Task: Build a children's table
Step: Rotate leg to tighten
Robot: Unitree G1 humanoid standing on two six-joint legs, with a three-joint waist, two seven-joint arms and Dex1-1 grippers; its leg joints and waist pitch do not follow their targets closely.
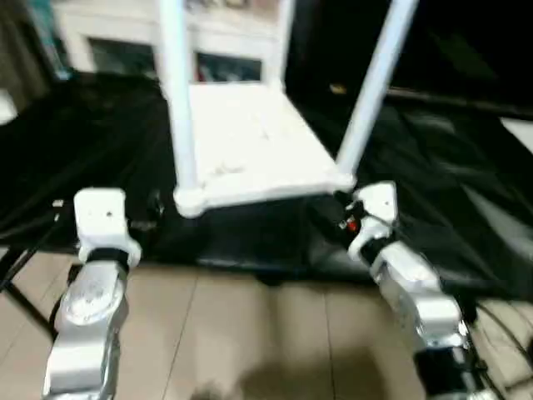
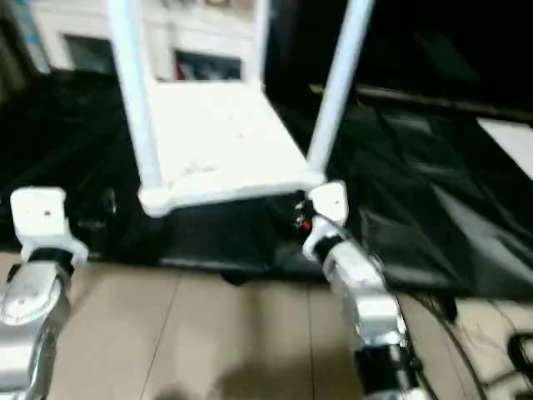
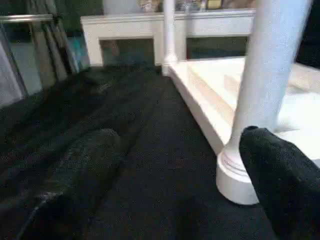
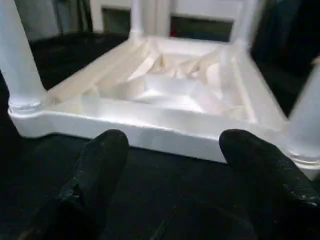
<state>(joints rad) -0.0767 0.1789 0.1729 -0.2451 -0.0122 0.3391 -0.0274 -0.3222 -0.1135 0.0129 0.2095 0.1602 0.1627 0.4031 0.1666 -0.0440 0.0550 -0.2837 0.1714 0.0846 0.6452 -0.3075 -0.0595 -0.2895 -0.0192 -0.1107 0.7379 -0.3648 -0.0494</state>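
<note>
Currently tabletop (image 1: 250,142) lies underside up on black cloth (image 1: 433,167), legs (image 1: 176,100) standing in its sockets, tops cut off. Left gripper (image 3: 200,165) and right gripper (image 4: 175,160) gape empty near its front edge.

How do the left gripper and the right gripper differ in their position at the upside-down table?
The left gripper sits beside a corner leg, outside the tabletop; the right gripper faces the tabletop's near edge, between two legs. The left gripper's fingers stand wider apart. Both are open, holding nothing, over black cloth.
</note>
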